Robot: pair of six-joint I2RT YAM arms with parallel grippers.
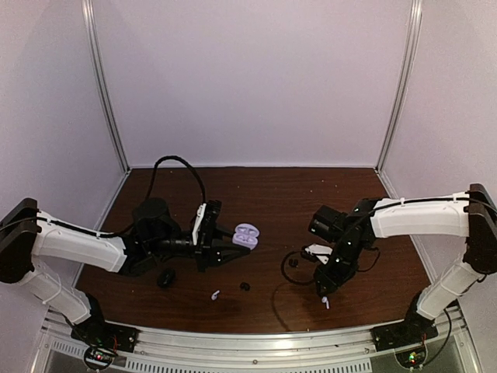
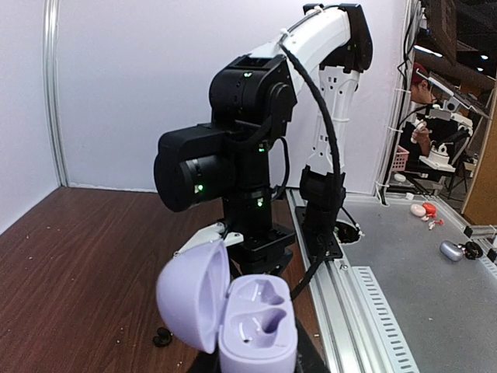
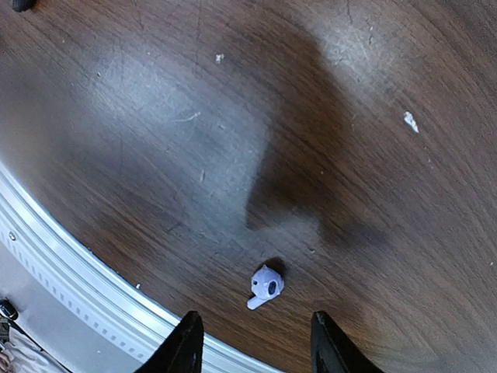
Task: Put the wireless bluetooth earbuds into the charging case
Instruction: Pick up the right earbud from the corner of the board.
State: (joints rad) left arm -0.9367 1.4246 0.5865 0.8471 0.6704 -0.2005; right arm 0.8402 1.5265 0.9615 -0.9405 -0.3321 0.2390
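on the dark wood table, the left gripper clamps the open lilac charging case off the surface; the right gripper hangs, fingers parted, just over a white earbud near the front rail.

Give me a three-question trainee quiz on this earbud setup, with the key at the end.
1. True or false: the lilac charging case held by the left hand has its lid shut.
2. Pick one. The white earbud just ahead of the right hand is: A) lying on the table, B) seated in the case, C) pinched between closed fingers.
3. Fill in: both sockets of the case are ____.
Key: 1 false; 2 A; 3 empty.
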